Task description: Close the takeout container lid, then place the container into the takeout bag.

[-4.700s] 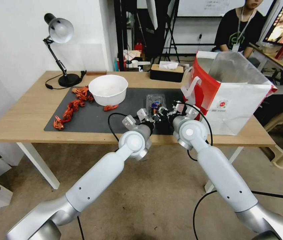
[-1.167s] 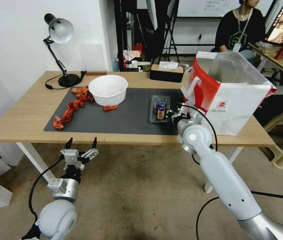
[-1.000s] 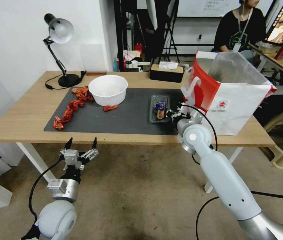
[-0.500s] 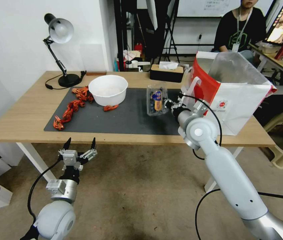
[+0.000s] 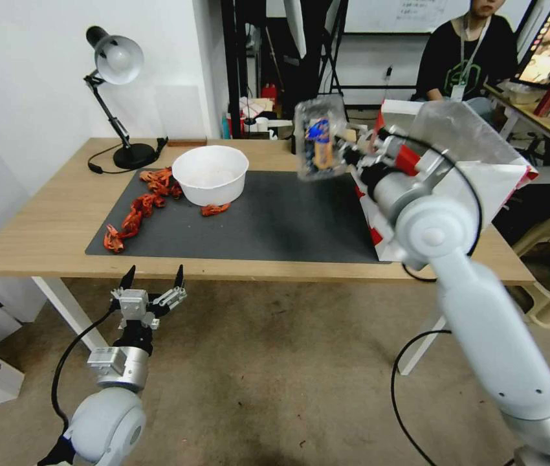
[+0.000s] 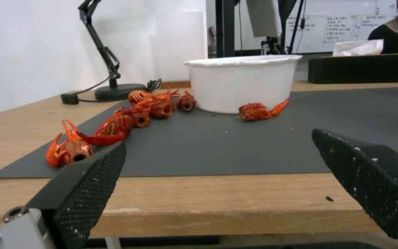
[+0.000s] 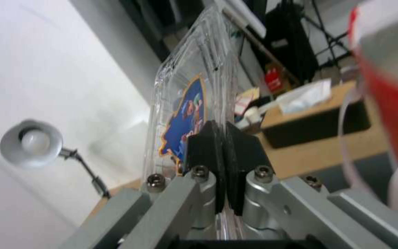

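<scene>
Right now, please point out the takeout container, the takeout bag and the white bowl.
takeout container [image 5: 319, 137], head view, blue-yellow sticker on lid.
takeout bag [image 5: 492, 178], head view, white front panel.
white bowl [image 5: 210, 178], head view, outer wall.

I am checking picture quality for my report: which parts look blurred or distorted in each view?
Head view: takeout container and right hand look smeared; room lines bow at the edges. Right wrist view: takeout bag and background soft, black pads sharper. Left wrist view: white bowl clear, open left hand sharp.
</scene>
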